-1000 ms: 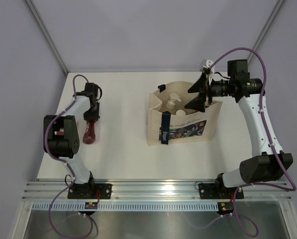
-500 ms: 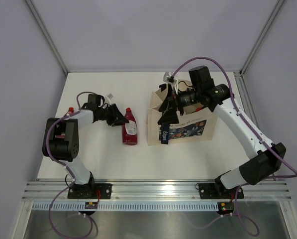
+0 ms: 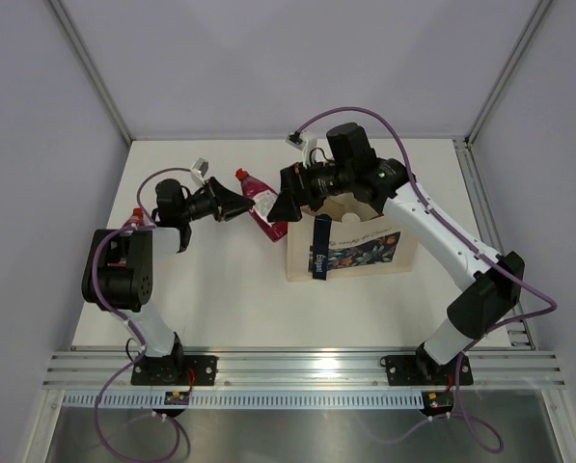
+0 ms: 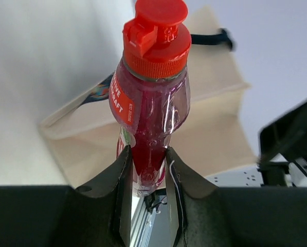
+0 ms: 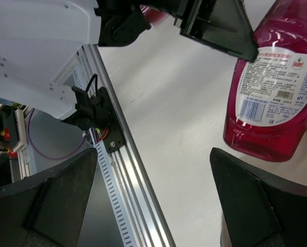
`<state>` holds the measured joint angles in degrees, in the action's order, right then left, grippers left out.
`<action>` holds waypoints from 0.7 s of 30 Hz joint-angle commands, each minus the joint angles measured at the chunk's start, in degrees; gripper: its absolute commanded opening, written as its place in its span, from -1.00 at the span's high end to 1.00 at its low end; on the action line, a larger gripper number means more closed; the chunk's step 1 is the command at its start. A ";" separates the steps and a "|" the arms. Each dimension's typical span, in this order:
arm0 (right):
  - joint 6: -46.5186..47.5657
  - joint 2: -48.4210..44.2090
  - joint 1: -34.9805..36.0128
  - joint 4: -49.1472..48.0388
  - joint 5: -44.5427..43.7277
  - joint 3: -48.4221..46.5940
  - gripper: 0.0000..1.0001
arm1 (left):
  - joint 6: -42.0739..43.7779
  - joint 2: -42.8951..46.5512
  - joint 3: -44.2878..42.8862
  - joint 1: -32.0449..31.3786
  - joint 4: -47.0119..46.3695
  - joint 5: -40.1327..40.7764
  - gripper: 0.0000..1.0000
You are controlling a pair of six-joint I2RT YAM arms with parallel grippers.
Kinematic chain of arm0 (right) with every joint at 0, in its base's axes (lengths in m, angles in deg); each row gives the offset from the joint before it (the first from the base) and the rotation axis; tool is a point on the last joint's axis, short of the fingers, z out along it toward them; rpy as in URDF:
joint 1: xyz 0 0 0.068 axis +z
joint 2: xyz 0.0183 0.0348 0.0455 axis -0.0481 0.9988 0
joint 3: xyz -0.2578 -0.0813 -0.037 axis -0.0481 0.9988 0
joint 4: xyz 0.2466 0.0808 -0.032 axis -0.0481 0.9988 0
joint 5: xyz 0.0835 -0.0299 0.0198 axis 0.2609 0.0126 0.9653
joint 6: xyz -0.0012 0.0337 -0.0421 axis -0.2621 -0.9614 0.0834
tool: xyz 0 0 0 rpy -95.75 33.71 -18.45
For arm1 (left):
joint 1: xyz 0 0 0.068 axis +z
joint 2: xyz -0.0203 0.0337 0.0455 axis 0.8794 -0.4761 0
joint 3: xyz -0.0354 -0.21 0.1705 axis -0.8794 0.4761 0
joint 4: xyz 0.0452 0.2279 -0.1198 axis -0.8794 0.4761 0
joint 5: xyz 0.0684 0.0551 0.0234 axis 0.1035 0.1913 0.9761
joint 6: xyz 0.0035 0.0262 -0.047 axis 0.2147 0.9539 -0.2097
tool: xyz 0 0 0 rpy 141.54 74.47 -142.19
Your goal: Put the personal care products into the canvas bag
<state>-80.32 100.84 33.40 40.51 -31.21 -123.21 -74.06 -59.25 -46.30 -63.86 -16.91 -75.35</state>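
Glossy red squeeze bottle (image 4: 150,103) raised toward canvas bag (image 3: 365,253), pinched in left hand (image 4: 147,157), right hand (image 5: 153,154) wide

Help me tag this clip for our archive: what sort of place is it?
Probably a robotics lab test cell: a white table boxed in by plain pale panels, arms bolted to a slotted aluminium rail, the left gripper holding a red bottle.

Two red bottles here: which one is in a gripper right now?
The red bottle beside the canvas bag, clamped in the left gripper. The other red bottle is ungripped at far left, mostly hidden by the left arm.
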 commanded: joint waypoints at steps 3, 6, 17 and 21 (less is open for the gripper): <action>3.17 5.57 0.23 -1.75 -6.35 -10.03 -0.99 | -11.90 3.24 -1.39 0.35 -23.72 -4.99 1.00; 12.38 8.12 0.22 1.14 -2.58 -15.21 -0.99 | -17.15 2.02 -1.74 0.44 -31.44 -5.16 1.00; 14.01 22.88 -8.12 7.48 2.09 -36.66 -0.99 | -27.55 1.57 -9.12 1.14 -44.67 -2.26 1.00; 10.23 22.81 -7.95 6.00 5.34 -32.38 -0.99 | -29.30 2.10 -11.32 1.14 -44.75 -1.56 1.00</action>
<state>-66.37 122.89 24.42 45.23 -29.57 -156.83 -98.19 -59.71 -53.38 -63.03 -40.41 -79.46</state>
